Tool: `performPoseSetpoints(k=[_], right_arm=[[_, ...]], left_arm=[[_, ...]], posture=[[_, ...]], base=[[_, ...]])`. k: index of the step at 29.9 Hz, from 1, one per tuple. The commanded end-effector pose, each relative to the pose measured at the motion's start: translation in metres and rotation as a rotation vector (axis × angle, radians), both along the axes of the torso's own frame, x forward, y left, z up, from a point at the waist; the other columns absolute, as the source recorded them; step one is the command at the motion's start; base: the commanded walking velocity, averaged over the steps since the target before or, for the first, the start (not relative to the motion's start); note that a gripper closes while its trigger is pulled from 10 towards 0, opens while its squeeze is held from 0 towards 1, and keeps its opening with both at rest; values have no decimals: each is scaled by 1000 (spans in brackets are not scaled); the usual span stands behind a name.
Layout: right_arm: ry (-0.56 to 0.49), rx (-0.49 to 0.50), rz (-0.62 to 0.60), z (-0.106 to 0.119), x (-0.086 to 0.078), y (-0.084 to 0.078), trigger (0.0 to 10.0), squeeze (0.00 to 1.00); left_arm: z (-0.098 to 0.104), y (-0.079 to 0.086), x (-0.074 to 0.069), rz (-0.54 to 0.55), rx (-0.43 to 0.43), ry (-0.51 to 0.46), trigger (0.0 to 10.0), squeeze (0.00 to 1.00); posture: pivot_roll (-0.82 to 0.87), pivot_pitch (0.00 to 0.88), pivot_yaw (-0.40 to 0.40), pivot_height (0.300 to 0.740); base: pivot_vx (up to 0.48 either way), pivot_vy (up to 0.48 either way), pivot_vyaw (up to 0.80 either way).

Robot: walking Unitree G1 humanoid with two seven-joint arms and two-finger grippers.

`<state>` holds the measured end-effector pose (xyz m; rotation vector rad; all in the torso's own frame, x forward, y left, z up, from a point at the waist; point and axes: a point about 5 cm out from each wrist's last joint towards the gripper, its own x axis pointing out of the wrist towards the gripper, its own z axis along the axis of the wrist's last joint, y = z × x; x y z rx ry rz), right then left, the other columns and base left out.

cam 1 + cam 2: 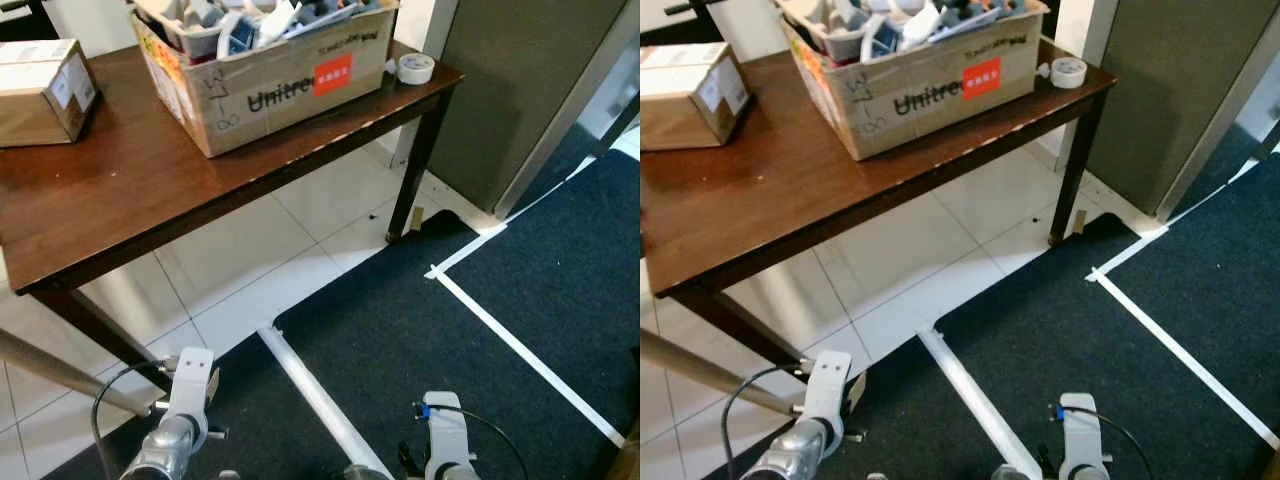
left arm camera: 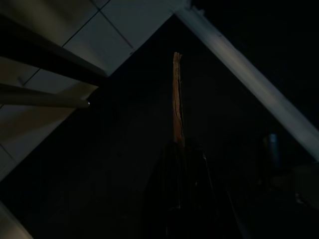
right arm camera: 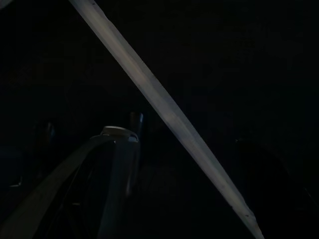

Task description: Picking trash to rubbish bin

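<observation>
apparently the step in hand is carrying: in the dim left wrist view the left gripper point(image 2: 178, 149) has its fingers clamped on a thin brown strip of trash point(image 2: 176, 94) that sticks out beyond the tips, over dark carpet point(image 1: 440, 320). the right gripper point(image 3: 107, 164) hangs idle; i cannot tell its state. no bin is in sight, so next comes finding one. ahead of the fingers stands the worktop point(image 1: 130, 190) edge and leg; open carpet lies to the right.
</observation>
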<state>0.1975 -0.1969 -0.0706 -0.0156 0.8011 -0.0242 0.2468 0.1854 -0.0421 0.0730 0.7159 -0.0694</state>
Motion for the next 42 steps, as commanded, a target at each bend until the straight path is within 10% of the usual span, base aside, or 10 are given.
performPoseSetpoints(k=[1, 14, 42], right_arm=[[38, 18, 2, -7, -11, 6, 10000, 0], [45, 21, 9, -7, -11, 8, 10000, 0], [63, 29, -39, -7, -11, 2, 10000, 0]], left_arm=[[-6, 10, -9, 26, 18, 38, 10000, 0], [-5, 8, -8, 2, 33, 22, 10000, 0], [-3, 2, -5, -23, 39, 13, 10000, 0]], posture=[[89, 183, 1, 740], [90, 181, 3, 740], [64, 140, 9, 740]], base=[[0, 0, 0], [0, 0, 0], [0, 0, -800]])
